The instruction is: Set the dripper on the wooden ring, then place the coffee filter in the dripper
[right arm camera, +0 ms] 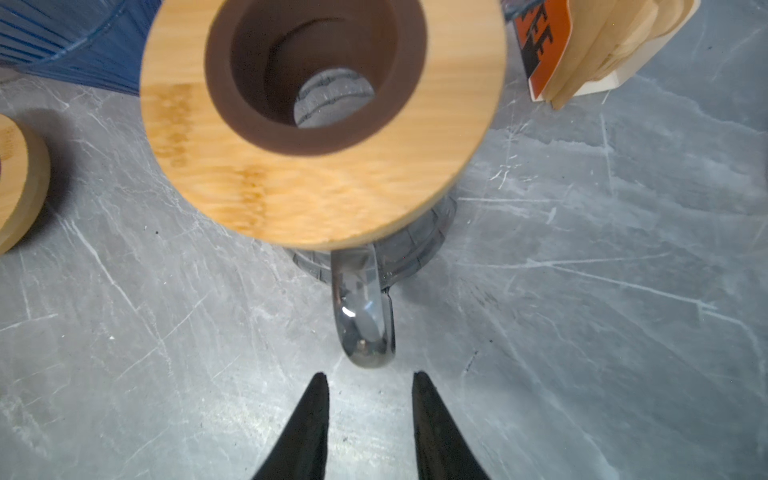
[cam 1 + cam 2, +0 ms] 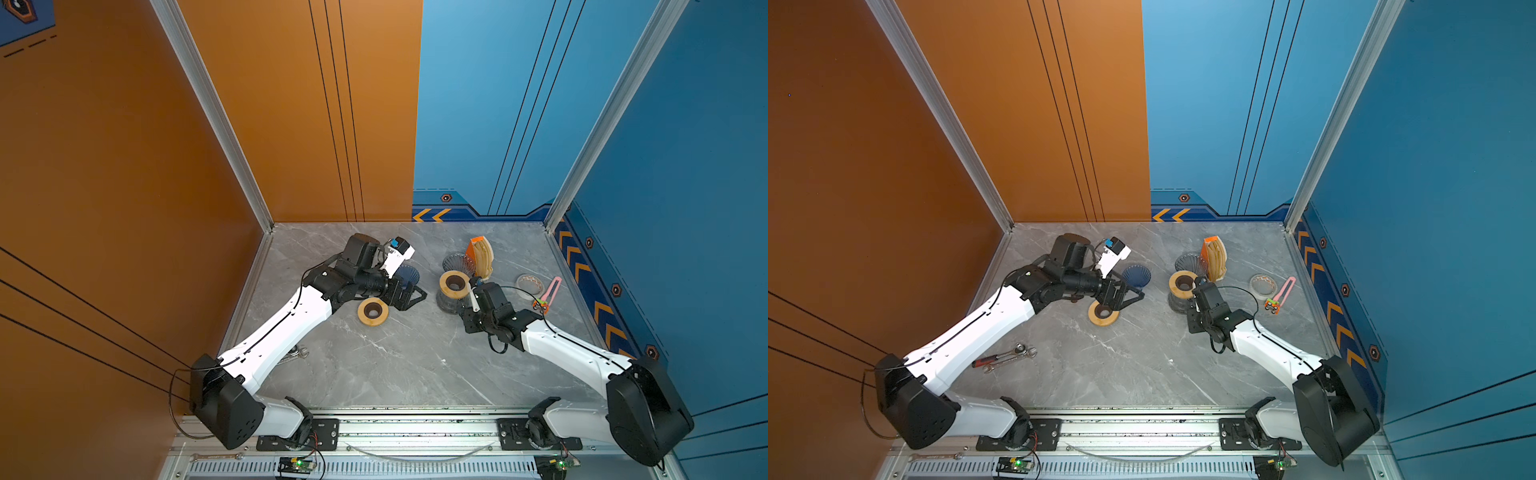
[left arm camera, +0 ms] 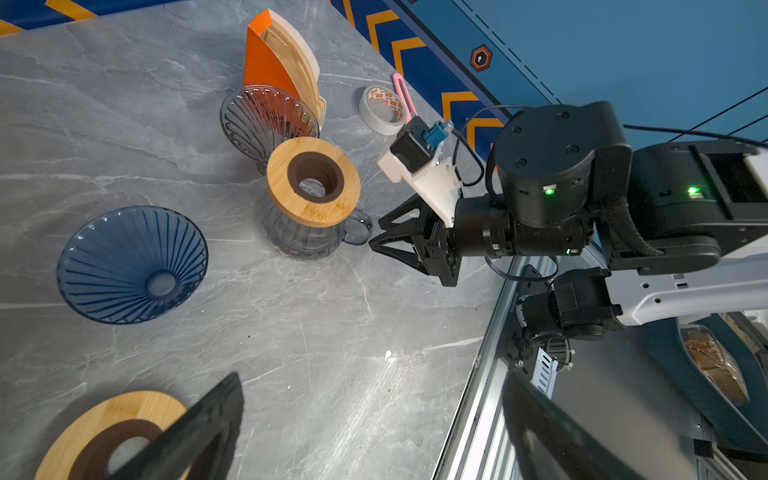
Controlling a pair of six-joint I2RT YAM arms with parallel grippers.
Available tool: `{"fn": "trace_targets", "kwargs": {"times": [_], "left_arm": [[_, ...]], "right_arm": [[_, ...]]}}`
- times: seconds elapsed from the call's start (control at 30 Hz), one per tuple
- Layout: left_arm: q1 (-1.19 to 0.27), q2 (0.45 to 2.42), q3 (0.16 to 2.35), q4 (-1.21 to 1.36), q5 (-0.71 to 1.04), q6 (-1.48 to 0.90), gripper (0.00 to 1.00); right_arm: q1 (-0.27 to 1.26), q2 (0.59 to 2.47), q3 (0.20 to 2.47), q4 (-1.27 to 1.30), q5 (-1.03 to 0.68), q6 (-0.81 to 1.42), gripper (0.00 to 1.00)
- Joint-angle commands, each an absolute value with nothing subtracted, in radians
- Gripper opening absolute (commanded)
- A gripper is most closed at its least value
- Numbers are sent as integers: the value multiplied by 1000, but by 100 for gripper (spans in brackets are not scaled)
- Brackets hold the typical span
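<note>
right wrist, jaws: right gripper (image 1: 370, 376) apart and empty, tips just short of the carafe handle (image 1: 363, 307).
left wrist, jaws: left gripper (image 3: 370, 378) spread wide, holding nothing, over a loose wooden ring (image 3: 116, 411).
left wrist, filters: coffee filter stack (image 3: 291, 58) upright in its orange holder (image 3: 259, 58), just behind the clear dripper (image 3: 266, 116); blue dripper (image 3: 133, 266) well apart.
both top views, drippers: both bare inside.
progress, as i judge: nothing done yet; picking, carrying and seating a filter all remain.

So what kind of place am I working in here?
Probably a staged robot test cell, not a kitchen: printed orange and blue wall panels on aluminium posts, a slotted base rail, spanners on the marble-look tabletop.
</note>
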State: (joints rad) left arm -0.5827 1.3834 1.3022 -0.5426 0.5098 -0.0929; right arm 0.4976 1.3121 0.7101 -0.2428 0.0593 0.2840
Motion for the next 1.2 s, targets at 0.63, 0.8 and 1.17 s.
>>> {"fn": "trace_targets", "kwargs": {"times": [0.63,0.8,1.17], "left_arm": [[-592,1323,1356,-678,456,14,98],[-595,1295,1330,-623,436,-14,98],[-559,1176,1260,-507,389,-49,98]], "right_arm": [[536,1452,832,-223,142,193,20],[552,1463,842,-225,163,186,18],[658,1429,814,-237,226,220,16]]}}
